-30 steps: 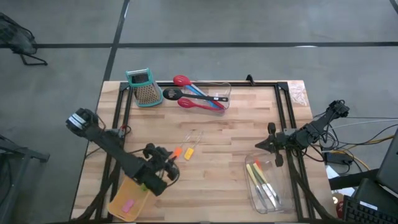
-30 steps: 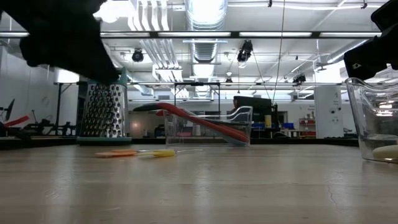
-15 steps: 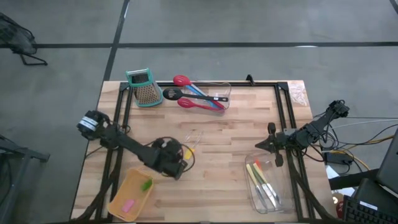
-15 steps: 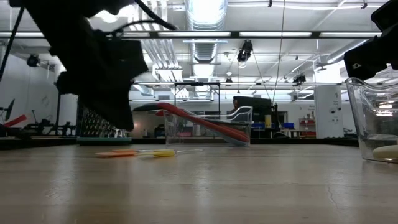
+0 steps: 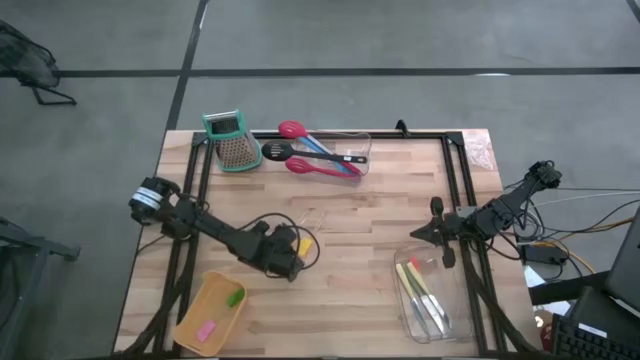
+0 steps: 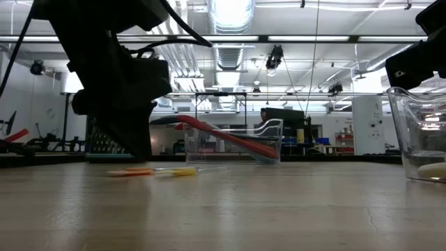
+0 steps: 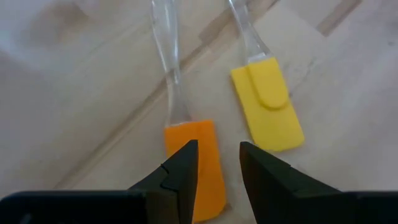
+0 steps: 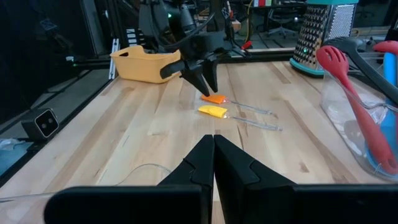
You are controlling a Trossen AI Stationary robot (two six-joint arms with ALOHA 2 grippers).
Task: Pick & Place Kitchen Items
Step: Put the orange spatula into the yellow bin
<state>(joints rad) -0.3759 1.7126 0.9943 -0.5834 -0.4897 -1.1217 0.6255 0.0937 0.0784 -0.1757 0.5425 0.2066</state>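
Observation:
Two small spatulas with clear handles lie flat on the wooden table: an orange-headed one [image 7: 198, 163] and a yellow-headed one [image 7: 267, 111], the yellow one also in the high view [image 5: 305, 243]. My left gripper [image 7: 217, 167] is open, pointing down just above the orange head [image 8: 215, 98]; its fingers stand over the head's end nearest the gripper. My right gripper [image 8: 213, 155] is shut and empty at the table's right side [image 5: 418, 235]. A tan bin [image 5: 208, 312] holds a green piece [image 5: 234, 296] and a pink piece [image 5: 206, 329].
A clear bin [image 5: 340, 152] at the far edge holds red spoons, a blue spoon and a black ladle; the teal-topped grater [image 5: 233, 140] stands left of it. A clear bin [image 5: 428, 300] near the right front holds yellow, green and orange-handled tools.
My left gripper has swung from above the tan bin toward the table's right and far side, and has come down over the orange spatula's head. The green piece now shows lying in the tan bin. My right arm has kept still.

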